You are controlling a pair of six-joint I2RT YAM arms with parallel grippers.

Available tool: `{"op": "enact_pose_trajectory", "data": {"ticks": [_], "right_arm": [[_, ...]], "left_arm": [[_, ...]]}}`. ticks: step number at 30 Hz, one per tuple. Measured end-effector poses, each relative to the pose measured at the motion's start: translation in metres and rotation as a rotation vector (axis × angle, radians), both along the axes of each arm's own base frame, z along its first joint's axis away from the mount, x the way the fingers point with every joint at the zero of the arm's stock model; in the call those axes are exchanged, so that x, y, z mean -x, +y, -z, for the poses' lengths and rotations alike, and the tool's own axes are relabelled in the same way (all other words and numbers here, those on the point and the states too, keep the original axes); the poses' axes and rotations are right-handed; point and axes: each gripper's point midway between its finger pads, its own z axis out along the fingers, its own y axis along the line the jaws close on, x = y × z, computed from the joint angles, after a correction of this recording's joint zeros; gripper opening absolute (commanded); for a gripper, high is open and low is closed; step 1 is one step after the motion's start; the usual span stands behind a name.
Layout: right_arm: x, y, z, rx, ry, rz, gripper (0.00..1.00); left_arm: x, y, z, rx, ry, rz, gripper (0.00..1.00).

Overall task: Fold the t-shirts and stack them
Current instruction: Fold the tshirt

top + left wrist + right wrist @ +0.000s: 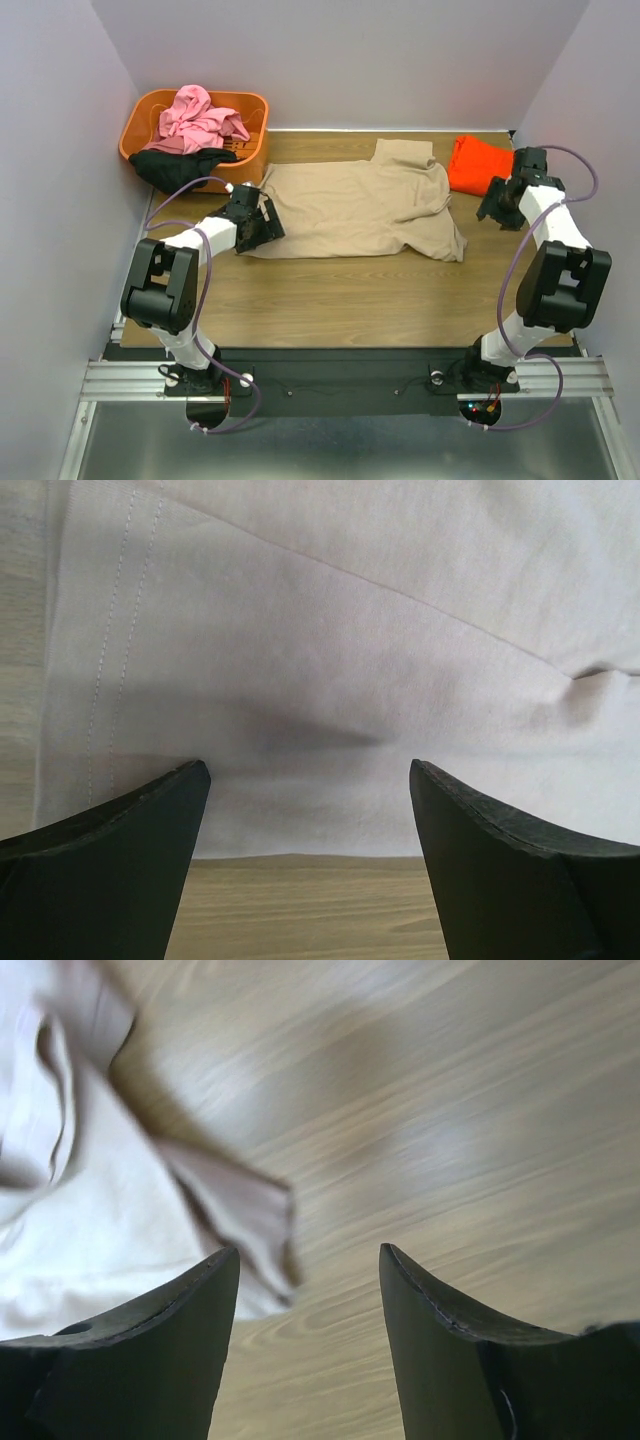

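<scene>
Far left, your basket (258, 125) holds a pink shirt (200, 118) and a black shirt (180, 165). Left gripper (262, 222) is wide open at the hem of the tan shirt (360, 205), which lies mid-table, long axis left-right, neck to right. Orange-red shirt (478, 165) is far right; right gripper (495, 212) is apart, empty.

In the right wrist view the tan t-shirt (90, 1220) was blurred and cut off at nine o'clock. From above, the right pincer (493, 209) hid the orange-red t-shirt's (473, 165) four o'clock edge.
</scene>
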Motion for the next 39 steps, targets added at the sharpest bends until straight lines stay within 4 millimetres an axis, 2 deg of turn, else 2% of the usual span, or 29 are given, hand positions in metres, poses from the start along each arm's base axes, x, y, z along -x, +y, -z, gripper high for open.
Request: {"op": "enact_pose_trajectory", "data": {"ticks": [2, 4, 8, 11, 17, 20, 23, 26, 27, 30, 33, 39], "right_arm": [[0.003, 0.013, 0.009, -0.064, 0.011, -0.029, 0.63], [0.01, 0.03, 0.025, -0.152, 0.042, -0.06, 0.62], [0.024, 0.053, 0.054, -0.276, 0.116, -0.077, 0.61], [0.034, 0.061, 0.072, -0.326, 0.171, -0.073, 0.59], [0.04, 0.067, 0.086, -0.366, 0.21, -0.077, 0.56], [0.045, 0.069, 0.094, -0.373, 0.224, -0.067, 0.5], [0.046, 0.069, 0.096, -0.373, 0.228, -0.06, 0.38], [0.046, 0.068, 0.098, -0.373, 0.228, -0.047, 0.06], [0.045, 0.068, 0.099, -0.373, 0.228, -0.045, 0.03], [0.046, 0.066, 0.1, -0.364, 0.236, -0.035, 0.01], [0.045, 0.056, 0.098, -0.312, 0.252, -0.019, 0.0], [0.02, 0.029, 0.077, -0.184, 0.218, -0.012, 0.0]], "left_arm": [[0.003, 0.001, 0.0, -0.009, 0.017, 0.0, 0.95], [0.006, 0.004, 0.0, -0.018, 0.04, -0.002, 0.95], [0.007, 0.006, -0.004, -0.028, 0.064, -0.009, 0.94], [0.007, 0.006, -0.003, -0.023, 0.07, -0.013, 0.95], [0.008, 0.006, 0.001, -0.02, 0.086, -0.012, 0.95], [0.008, 0.006, 0.001, -0.019, 0.084, -0.013, 0.94], [0.007, 0.006, 0.002, -0.019, 0.084, -0.014, 0.94], [0.007, 0.006, 0.002, -0.018, 0.081, -0.015, 0.95], [0.007, 0.006, 0.003, -0.018, 0.08, -0.015, 0.94], [0.005, 0.006, 0.003, -0.016, 0.072, -0.015, 0.94], [0.005, 0.006, 0.003, -0.017, 0.063, -0.015, 0.95], [0.005, 0.007, 0.003, -0.027, 0.039, 0.001, 0.94]]}}
